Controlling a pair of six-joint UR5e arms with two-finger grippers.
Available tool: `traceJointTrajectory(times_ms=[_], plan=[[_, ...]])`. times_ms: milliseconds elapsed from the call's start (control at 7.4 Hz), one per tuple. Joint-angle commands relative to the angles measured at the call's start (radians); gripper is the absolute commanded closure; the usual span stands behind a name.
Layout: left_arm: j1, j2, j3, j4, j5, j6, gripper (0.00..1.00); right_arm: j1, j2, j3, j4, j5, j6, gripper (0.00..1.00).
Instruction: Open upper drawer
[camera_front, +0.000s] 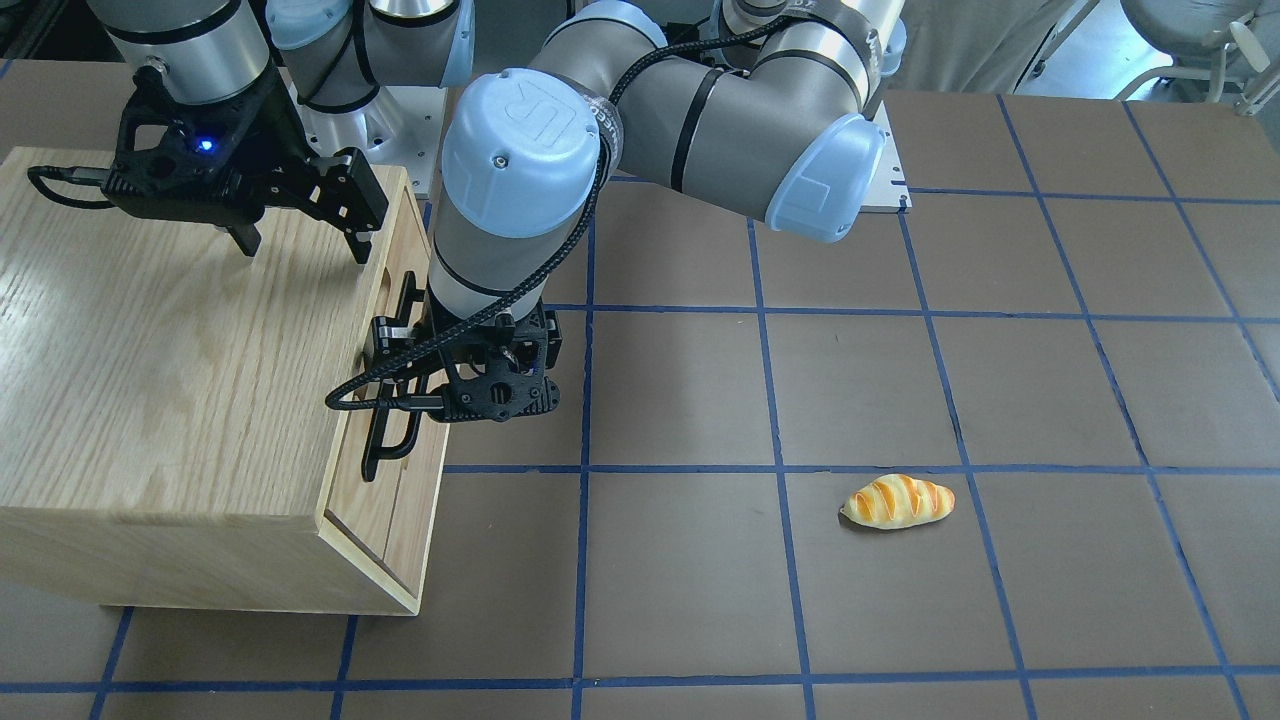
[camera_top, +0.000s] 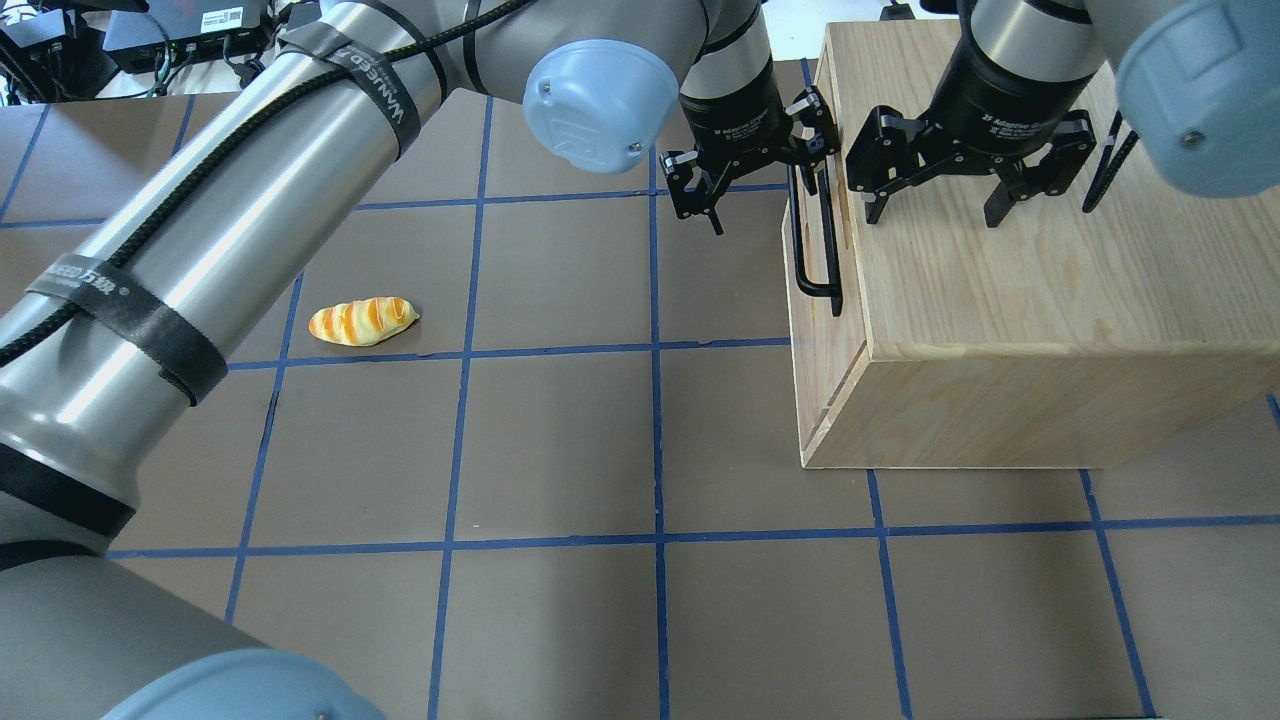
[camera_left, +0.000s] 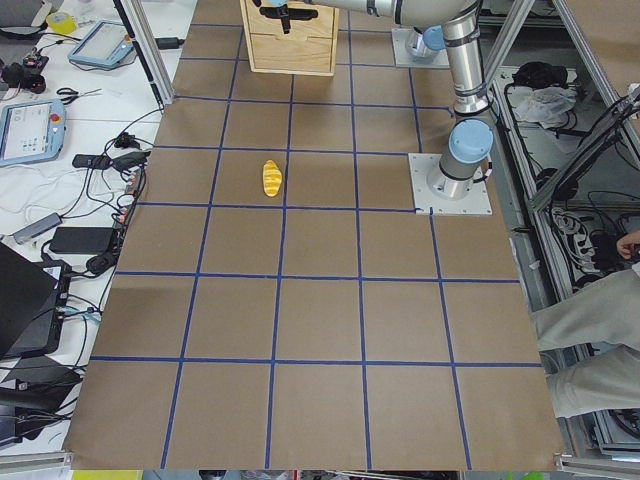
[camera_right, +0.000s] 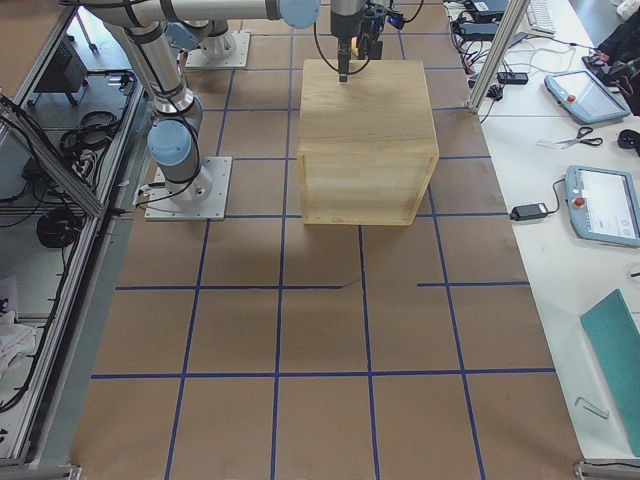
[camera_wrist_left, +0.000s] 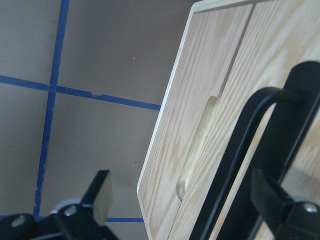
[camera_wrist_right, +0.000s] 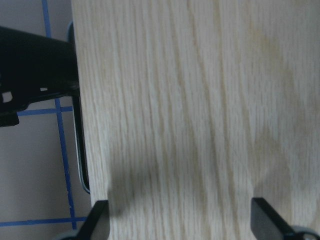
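One toy roll: a yellow-orange striped bread roll (camera_top: 362, 322) lies alone on the brown table with its blue tape grid (camera_top: 560, 440). From behind the robot it is out at 9 o'clock from the cabinet, well apart from both arms, and looks to play no part here.
Left gripper: the left gripper (camera_wrist_left: 181, 187) is at the cabinet's front face with its jaws spread, one finger on either side of the handle and clamped on nothing.
Handle: the long black metal bar handle (camera_wrist_left: 226, 165) runs along the drawer front and passes between those fingers. I cannot tell whether either finger touches it.
Upper drawer: the light oak upper drawer (camera_wrist_left: 270, 45), with an oval slot cut in its front, sits in the cabinet's 9 o'clock face. Its front looks level with the frame, so I judge it shut.
Cabinet: the large oak cabinet (camera_top: 1050, 300) stands at about 2 o'clock on the table.
Right gripper: the right gripper (camera_top: 933, 215) is at 3 o'clock of the left one, over the cabinet's top. Its jaws are wide and empty with the tips pointing down, and I cannot tell if they press on the wood.
Step in hand: lining up on the handle, with the grasp not yet made.
Next move: the fingers should close squarely on the bar, then pull straight out toward 9 o'clock. The cabinet may need steadying from above so it does not slide along with the drawer.
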Motion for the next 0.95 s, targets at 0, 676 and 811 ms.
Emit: traceJointTrajectory(times_ms=[0, 676, 811], plan=[[-0.009, -0.006, -0.003, -0.001, -0.002, 0.002, 0.0, 0.0, 0.0, 0.0, 0.0, -0.001, 0.0, 0.0], [-0.008, -0.015, -0.003, -0.001, -0.011, 0.0, 0.0, 0.0, 0.0, 0.0, 0.0, -0.001, 0.0, 0.0], [-0.008, -0.015, -0.003, -0.001, -0.011, 0.002, 0.0, 0.0, 0.0, 0.0, 0.0, 0.001, 0.0, 0.0]])
